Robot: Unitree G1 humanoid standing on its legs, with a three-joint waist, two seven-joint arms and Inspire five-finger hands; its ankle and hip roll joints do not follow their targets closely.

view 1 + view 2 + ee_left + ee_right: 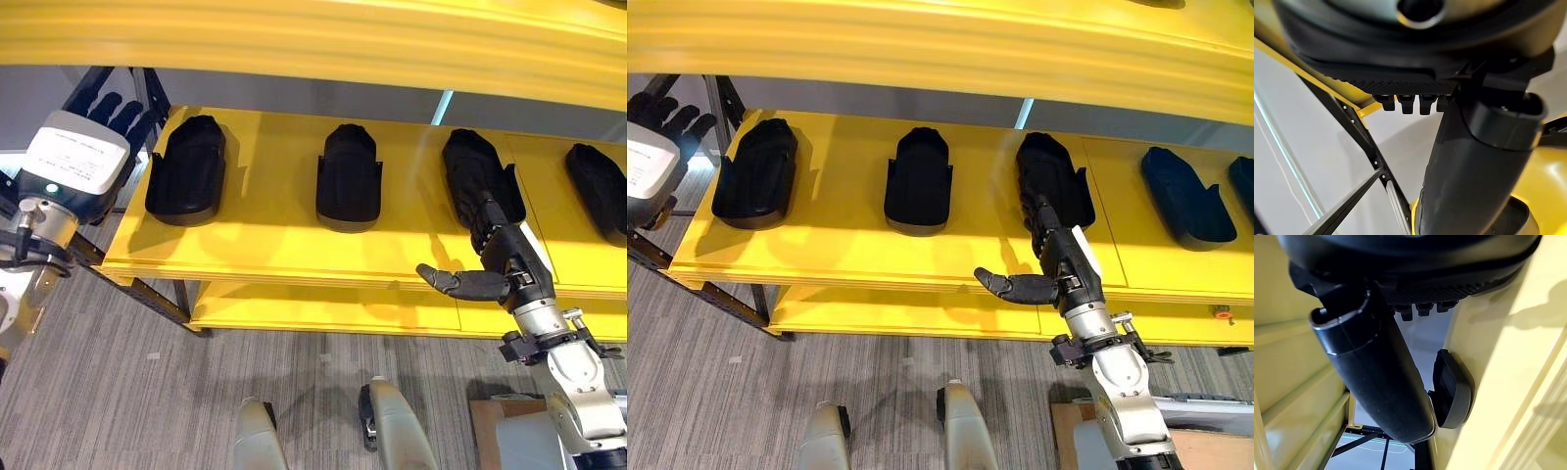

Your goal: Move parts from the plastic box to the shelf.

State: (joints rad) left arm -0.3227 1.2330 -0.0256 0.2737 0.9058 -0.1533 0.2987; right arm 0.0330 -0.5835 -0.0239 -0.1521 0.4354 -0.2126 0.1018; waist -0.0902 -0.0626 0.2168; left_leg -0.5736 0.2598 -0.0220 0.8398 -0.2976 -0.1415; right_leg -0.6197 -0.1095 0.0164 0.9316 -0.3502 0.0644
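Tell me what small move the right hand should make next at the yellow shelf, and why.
Probably draw the right hand straight back off the shelf. Its fingers lie straight over the near end of the third black part, thumb out to the side, gripping nothing, and the part already rests flat on the shelf beside the other parts.

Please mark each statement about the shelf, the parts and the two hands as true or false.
1. Black parts lie in a row on the yellow shelf. True.
2. The right hand has fingers on a part. True.
3. The left hand holds a part. False: it is open, beside the shelf's left end.
4. The parts are stacked. False: they lie apart.
5. The right thumb points toward the robot's left. True.
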